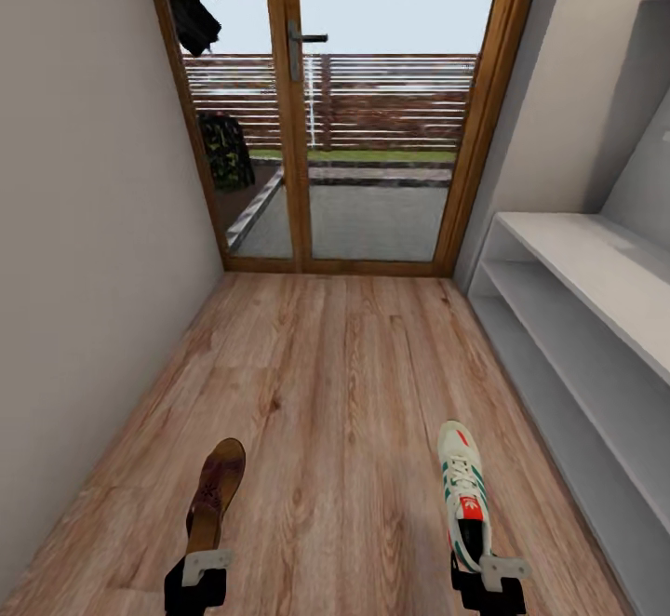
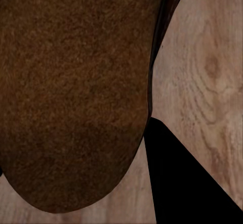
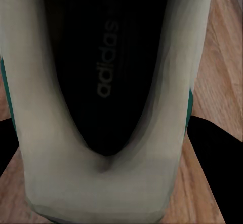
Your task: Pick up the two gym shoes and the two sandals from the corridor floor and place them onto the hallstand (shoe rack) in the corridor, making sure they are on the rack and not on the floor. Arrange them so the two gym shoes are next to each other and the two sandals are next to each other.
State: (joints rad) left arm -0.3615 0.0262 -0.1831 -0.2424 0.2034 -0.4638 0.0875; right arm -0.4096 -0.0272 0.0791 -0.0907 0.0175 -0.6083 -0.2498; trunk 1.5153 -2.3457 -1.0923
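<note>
Leftmost, left gripper (image 1: 200, 571) clamped on heel of a brown sandal (image 1: 216, 493), toe pointing away from it over the corridor floor (image 1: 344, 393); insole close under the wrist camera (image 2: 76, 92). Right gripper (image 1: 489, 576) grips heel of a gym shoe (image 1: 464, 490), toe ahead; heel opening close up (image 3: 104, 72). Hallstand (image 1: 596, 262) stands ahead and to that gripper's right.

The corridor floor (image 1: 344, 365) lies open from the held sandal (image 1: 216, 495) and gym shoe (image 1: 465, 490) to the glass door (image 1: 372, 132). The left wall (image 1: 84, 272) bounds one side; the hallstand (image 1: 596, 272), its bench top and shelves unobstructed, bounds the other.
</note>
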